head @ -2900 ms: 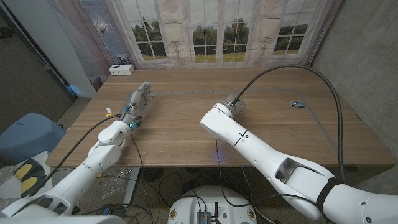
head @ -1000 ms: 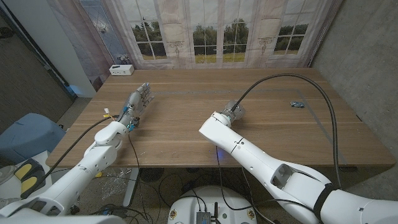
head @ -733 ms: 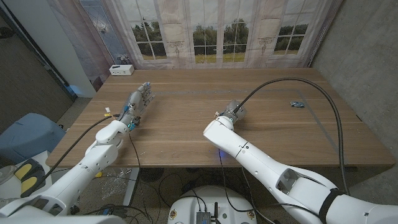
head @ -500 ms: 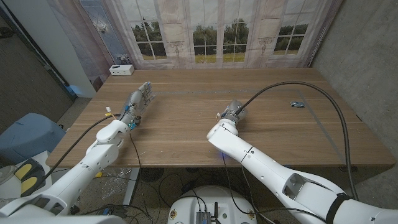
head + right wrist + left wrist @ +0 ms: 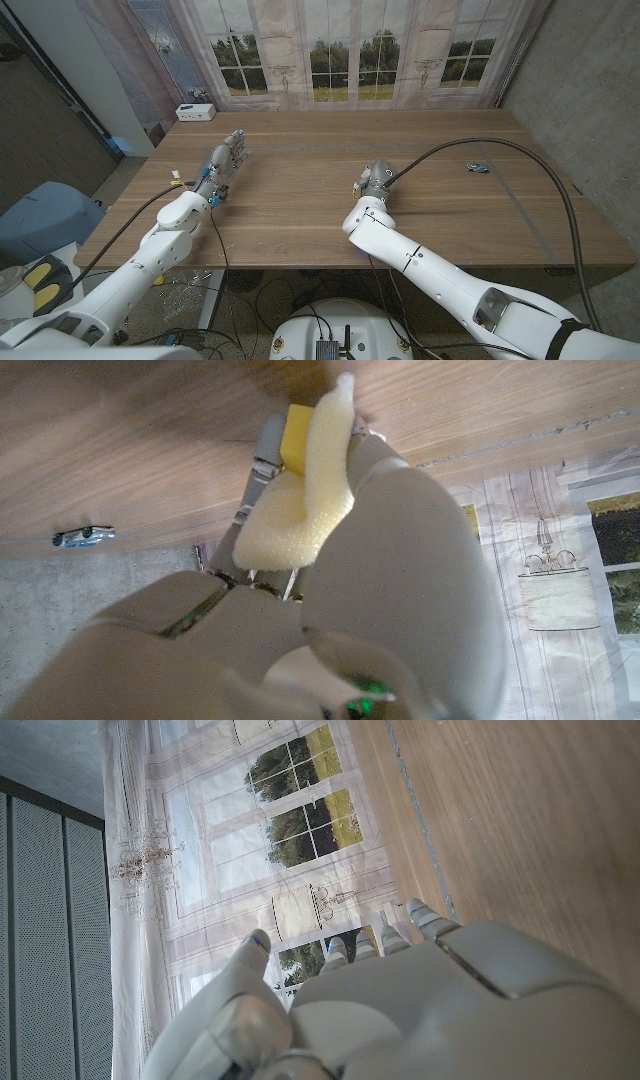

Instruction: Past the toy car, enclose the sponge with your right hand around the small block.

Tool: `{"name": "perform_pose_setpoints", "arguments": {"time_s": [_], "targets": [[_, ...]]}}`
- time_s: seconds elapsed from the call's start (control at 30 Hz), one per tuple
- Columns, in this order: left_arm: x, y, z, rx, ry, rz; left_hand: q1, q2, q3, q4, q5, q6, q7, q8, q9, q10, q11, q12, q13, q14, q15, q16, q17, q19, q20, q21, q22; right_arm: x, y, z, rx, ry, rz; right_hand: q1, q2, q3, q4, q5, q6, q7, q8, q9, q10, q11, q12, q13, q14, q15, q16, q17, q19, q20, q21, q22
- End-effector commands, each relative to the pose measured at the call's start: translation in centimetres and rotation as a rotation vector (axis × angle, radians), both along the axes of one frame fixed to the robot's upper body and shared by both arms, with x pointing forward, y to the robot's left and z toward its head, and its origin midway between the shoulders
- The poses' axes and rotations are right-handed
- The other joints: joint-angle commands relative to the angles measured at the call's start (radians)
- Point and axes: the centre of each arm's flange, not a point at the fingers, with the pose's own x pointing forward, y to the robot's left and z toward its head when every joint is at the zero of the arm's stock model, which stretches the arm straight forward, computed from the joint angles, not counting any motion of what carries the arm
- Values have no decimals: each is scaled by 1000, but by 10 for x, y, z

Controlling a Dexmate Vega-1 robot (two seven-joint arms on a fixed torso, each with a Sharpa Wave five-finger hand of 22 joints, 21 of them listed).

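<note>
Sponge squeezed in the right hand near the table's middle

Nothing is held by the left hand [image 5: 222, 160], fingers apart, near the table's [image 5: 300, 215] left edge. The sponge [image 5: 300, 500] is gripped, bent, by the right hand [image 5: 373, 178]; soft and light, it is best wrapped around its middle. The toy car [image 5: 477, 167] is seen by the right edge.

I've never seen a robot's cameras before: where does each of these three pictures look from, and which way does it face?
Head view: from the robot's head, down over the table; both arms, the left hand, the right hand and the toy car show.
Left wrist view: along the palm side of the left hand, towards the windows.
Right wrist view: along the palm side of the right hand, which holds a sponge around a yellow block.
Shared: the toy car shows in head and right wrist views.
</note>
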Motion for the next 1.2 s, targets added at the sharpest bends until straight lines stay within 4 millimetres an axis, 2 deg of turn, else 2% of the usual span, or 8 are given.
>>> {"name": "perform_pose_setpoints", "arguments": {"time_s": [0.03, 0.57, 1.2], "targets": [[-2, -3, 0, 0, -3, 1, 10, -2, -1, -5, -3, -2, -5, 3, 3, -9, -2, 6, 4, -7, 2, 5, 3, 1, 1, 0, 6, -8, -7, 14, -2, -132, 37, 152, 149, 4, 1, 1, 0, 9, -7, 5, -2, 1, -5, 2, 7, -153, -5, 0, -8, -116, 8, 0], [-7, -3, 0, -1, -8, 7, 8, 0, -1, -6, -3, -2, -6, 3, 3, -9, 1, 7, 4, -6, 2, 5, 3, 1, 1, 0, 6, -15, -14, 26, 52, -225, 86, 155, 149, 4, 2, 2, -3, 9, -13, 5, -1, 2, -8, 2, 8, -153, -10, -2, -12, -116, 17, -5], [-10, -3, 3, 3, -19, 14, 6, 0, -2, -7, -3, -2, -6, 2, 3, -8, 1, 7, 4, -5, 2, 5, 3, 1, 1, 0, 6, -13, -37, 37, 341, -308, 388, 157, 150, 4, 2, 2, 0, 14, -17, 6, -2, 3, -12, 2, 10, -153, -15, -4, -16, -117, 28, -9]]}}
